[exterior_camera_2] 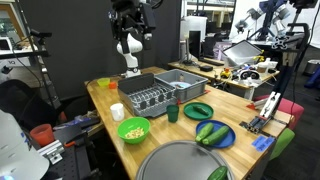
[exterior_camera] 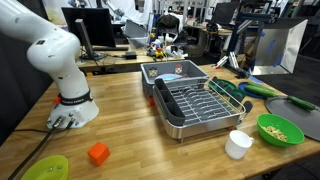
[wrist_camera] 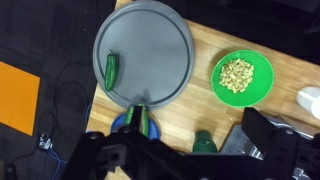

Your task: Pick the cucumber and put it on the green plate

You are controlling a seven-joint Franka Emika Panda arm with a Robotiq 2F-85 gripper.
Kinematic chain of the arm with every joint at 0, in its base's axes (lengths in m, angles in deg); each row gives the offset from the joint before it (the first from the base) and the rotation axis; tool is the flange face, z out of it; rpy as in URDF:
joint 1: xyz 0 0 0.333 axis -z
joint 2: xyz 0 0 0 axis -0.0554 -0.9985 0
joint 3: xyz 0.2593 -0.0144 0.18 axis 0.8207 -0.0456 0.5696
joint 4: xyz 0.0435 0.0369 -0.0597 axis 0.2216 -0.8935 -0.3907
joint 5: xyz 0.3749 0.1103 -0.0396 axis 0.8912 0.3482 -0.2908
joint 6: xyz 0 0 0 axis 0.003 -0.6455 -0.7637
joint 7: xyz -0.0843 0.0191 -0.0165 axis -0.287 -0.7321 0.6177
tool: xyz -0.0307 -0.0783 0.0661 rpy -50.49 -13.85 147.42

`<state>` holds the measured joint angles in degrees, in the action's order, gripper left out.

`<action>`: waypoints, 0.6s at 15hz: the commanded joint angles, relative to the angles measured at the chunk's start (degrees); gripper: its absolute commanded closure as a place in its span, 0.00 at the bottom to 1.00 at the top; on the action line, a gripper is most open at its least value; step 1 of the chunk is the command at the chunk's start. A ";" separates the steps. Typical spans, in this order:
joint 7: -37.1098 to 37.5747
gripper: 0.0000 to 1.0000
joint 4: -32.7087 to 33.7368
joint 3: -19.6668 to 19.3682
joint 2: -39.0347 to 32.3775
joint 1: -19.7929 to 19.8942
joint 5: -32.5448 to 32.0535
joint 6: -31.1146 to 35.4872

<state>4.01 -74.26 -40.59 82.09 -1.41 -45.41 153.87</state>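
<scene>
The cucumber [exterior_camera_2: 212,133] is long, dark green and glossy and lies on a blue plate [exterior_camera_2: 226,142] near the table's front edge. It also shows in an exterior view [exterior_camera: 258,88], and in the wrist view [wrist_camera: 143,121] its lower end is hidden by my gripper's body. The dark green plate [exterior_camera_2: 198,110] sits between the blue plate and the dish rack [exterior_camera_2: 150,97] and is empty. My gripper [exterior_camera_2: 130,22] hangs high above the table, far from the cucumber. In the wrist view its jaws [wrist_camera: 188,152] are wide apart and empty.
A large grey round plate [wrist_camera: 143,55] holds a small green vegetable [wrist_camera: 111,68]. A green bowl of nuts [wrist_camera: 242,75], a white cup [exterior_camera_2: 117,111] and a dark green cup [wrist_camera: 205,143] stand near the rack. An orange block [exterior_camera: 97,153] and a yellow-green plate [exterior_camera: 45,168] lie by the robot base.
</scene>
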 commanded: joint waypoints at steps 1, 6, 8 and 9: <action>-0.48 0.00 0.14 0.25 -1.68 0.93 0.00 0.56; -0.97 0.00 1.39 -0.15 -4.30 1.34 -0.15 0.93; -0.98 0.00 1.39 -0.17 -4.22 1.34 -0.15 0.92; -0.99 0.00 1.39 -0.17 -4.22 1.34 -0.15 0.92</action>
<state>3.31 -72.96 -41.54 77.97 -0.96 -45.91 154.84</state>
